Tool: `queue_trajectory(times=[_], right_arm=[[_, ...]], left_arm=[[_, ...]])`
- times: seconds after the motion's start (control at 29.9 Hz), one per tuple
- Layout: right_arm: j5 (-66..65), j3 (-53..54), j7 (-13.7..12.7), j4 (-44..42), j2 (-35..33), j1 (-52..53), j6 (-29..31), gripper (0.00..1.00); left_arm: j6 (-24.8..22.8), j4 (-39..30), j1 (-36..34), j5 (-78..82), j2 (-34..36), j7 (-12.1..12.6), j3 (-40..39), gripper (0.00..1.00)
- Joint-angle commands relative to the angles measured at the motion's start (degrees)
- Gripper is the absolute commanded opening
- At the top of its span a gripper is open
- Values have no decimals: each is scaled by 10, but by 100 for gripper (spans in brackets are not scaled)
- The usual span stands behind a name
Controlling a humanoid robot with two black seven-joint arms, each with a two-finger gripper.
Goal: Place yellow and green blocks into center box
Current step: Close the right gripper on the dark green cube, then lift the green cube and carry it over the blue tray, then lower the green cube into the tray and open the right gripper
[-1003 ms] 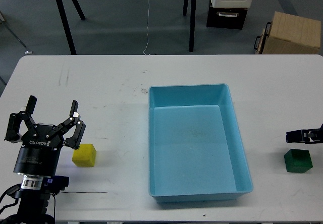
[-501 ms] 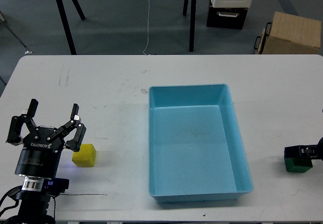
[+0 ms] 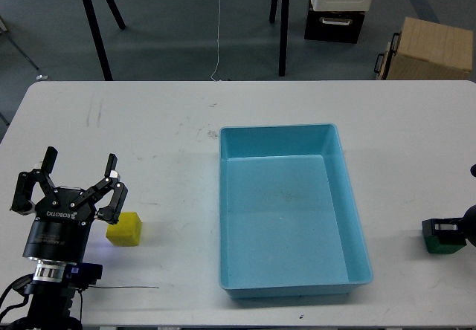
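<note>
The yellow block [image 3: 124, 229] lies on the white table [image 3: 149, 137] at the front left. My left gripper [image 3: 79, 168] is open and empty, and its right fingers stand just left of the yellow block. The light-blue center box [image 3: 275, 130] sits empty in the middle of the table. The green block [image 3: 439, 244] lies at the far right, and only its lower part shows. My right gripper [image 3: 445, 228] is dark and sits over the top of the green block. Its fingers cannot be told apart.
On the floor behind the table are a brown cardboard box [image 3: 435, 47], a black-and-white crate [image 3: 339, 3] and black stand legs [image 3: 282, 25]. A thin black wire [image 3: 126, 285] lies on the table near the front left edge.
My right gripper has moved down from above the green block onto it, covering its top. My left gripper has come down slightly.
</note>
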Motion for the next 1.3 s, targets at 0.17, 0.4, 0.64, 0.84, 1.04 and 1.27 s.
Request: queue_trajectory(times=[0.17, 0.4, 0.64, 0.84, 1.04, 1.27], right_arm=[[170, 110, 7, 38, 15, 113, 20, 1], [314, 51, 11, -6, 227, 213, 20, 4], [292, -7, 11, -83, 356, 165, -16, 26], [296, -7, 10, -86, 362, 154, -45, 100], [313, 23, 9, -86, 326, 160, -46, 100], [420, 101, 9, -118, 268, 160, -44, 100]], left_arm=[[0, 1, 0, 0, 0, 0, 0, 100], [0, 0, 0, 1, 0, 0, 0, 100], [0, 1, -6, 1, -1, 0, 0, 100], [0, 1, -7, 1, -4, 0, 0, 100], [0, 0, -8, 1, -4, 0, 0, 100], [0, 1, -9, 1, -2, 1, 0, 100]])
